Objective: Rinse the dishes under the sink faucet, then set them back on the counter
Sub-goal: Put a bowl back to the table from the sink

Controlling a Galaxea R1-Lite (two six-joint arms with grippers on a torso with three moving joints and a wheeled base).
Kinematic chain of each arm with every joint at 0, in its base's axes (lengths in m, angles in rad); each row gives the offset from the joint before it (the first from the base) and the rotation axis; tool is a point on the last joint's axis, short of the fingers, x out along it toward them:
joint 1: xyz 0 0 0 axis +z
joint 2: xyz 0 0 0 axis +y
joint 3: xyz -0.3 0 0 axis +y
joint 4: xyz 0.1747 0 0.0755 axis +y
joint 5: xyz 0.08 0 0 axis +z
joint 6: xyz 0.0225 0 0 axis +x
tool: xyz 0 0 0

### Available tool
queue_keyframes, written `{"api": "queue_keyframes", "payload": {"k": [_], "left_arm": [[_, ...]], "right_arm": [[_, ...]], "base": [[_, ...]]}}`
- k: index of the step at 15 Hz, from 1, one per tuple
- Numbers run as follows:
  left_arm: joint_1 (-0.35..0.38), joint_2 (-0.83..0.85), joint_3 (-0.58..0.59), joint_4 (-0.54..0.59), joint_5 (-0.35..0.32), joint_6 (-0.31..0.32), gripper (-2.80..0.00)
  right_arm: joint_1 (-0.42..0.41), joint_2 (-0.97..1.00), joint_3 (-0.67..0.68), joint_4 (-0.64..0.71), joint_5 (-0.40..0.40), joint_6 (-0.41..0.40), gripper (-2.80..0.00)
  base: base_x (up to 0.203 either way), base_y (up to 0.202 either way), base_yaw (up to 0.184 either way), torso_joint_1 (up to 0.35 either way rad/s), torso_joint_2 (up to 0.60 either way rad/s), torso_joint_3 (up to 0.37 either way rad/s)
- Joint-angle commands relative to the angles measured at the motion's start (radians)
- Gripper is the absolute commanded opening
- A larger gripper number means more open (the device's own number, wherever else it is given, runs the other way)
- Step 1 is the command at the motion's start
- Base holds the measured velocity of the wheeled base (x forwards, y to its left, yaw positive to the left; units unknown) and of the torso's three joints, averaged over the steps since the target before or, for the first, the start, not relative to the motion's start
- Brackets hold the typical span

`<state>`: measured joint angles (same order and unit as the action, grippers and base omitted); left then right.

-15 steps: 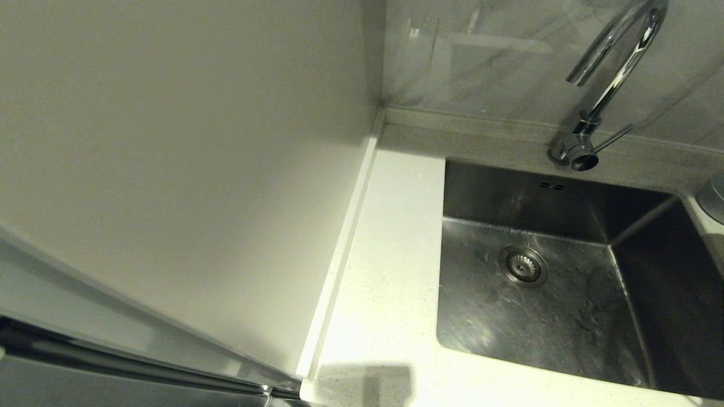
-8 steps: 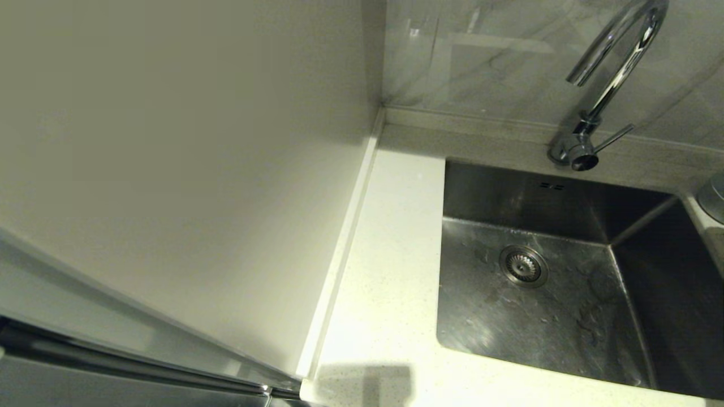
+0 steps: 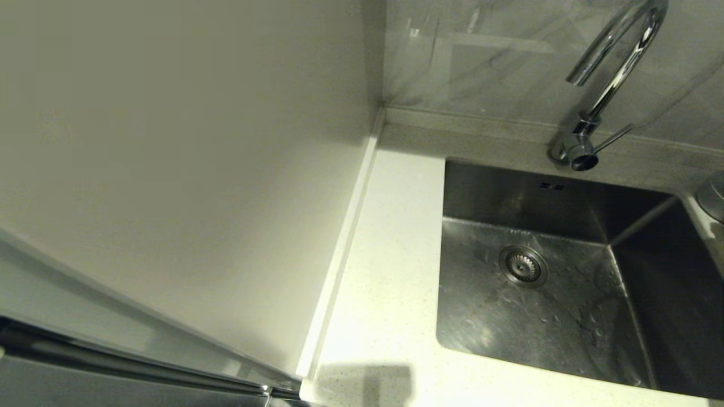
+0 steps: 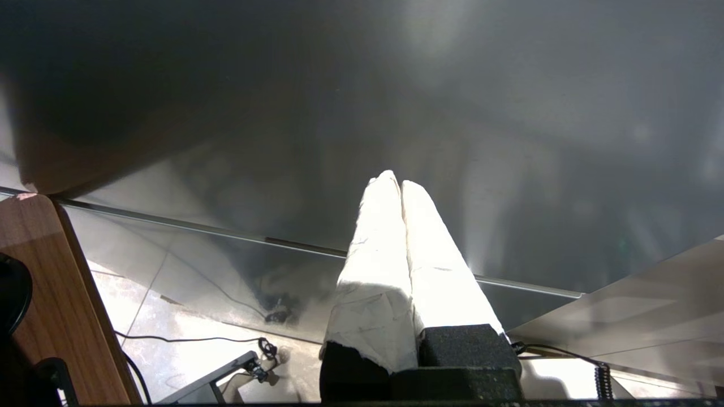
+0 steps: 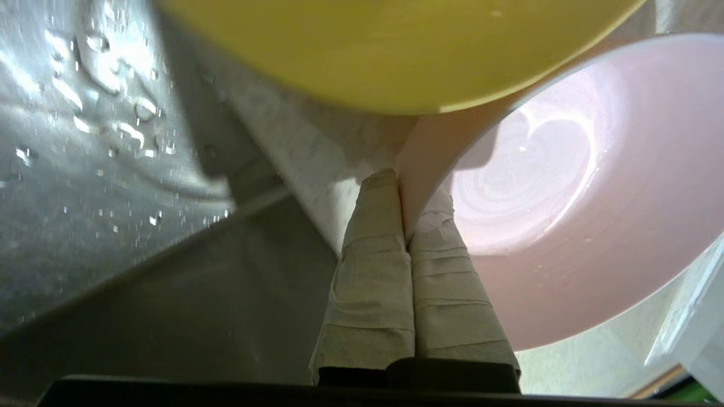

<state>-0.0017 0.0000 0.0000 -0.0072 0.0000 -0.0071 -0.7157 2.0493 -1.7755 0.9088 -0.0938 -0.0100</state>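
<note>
Nothing has shifted in the head view: sink (image 3: 543, 294) bare but wet, faucet (image 3: 611, 73) off. Off to its side, the right gripper (image 5: 403, 180) pinches the pink bowl (image 5: 543, 192) by its rim, an empty yellow bowl (image 5: 396, 51) just beside. I judge a release of the pink bowl comes next. Left gripper (image 4: 396, 183) hangs closed, idle.

The sink (image 3: 543, 305) is sunk into the counter (image 3: 390, 271), with a counter strip along its left edge. The drain (image 3: 523, 265) sits in the basin floor toward the back. The faucet (image 3: 599, 96) stands on the counter's back edge behind the sink. Two bowls (image 5: 543, 226) lie side by side, touching, on the counter beside the sink
</note>
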Motion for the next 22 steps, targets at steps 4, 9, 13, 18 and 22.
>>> {"api": "queue_keyframes", "payload": {"k": [4,9,13,18,22], "left_arm": [[0.0,0.0,0.003,0.0,0.0,-0.001,-2.8],[0.0,0.0,0.003,0.0,0.0,-0.001,-2.8],[0.0,0.0,0.003,0.0,0.0,-0.001,-2.8],[0.0,0.0,0.003,0.0,0.0,-0.001,-2.8],[0.0,0.0,0.003,0.0,0.0,-0.001,-2.8]], "right_arm": [[-0.024,0.012,-0.009,-0.007,-0.004,-0.004,-2.8],[-0.044,0.02,-0.016,-0.008,-0.02,-0.022,0.0],[-0.053,0.016,-0.024,-0.008,-0.018,-0.024,0.0],[-0.07,-0.087,-0.038,-0.007,-0.014,-0.065,0.0],[-0.073,-0.225,0.027,-0.003,-0.009,-0.12,0.0]], "base": [[0.0,0.0,0.0,0.0,0.0,0.0],[0.0,0.0,0.0,0.0,0.0,0.0],[0.0,0.0,0.0,0.0,0.0,0.0],[0.0,0.0,0.0,0.0,0.0,0.0],[0.0,0.0,0.0,0.0,0.0,0.0]]}}
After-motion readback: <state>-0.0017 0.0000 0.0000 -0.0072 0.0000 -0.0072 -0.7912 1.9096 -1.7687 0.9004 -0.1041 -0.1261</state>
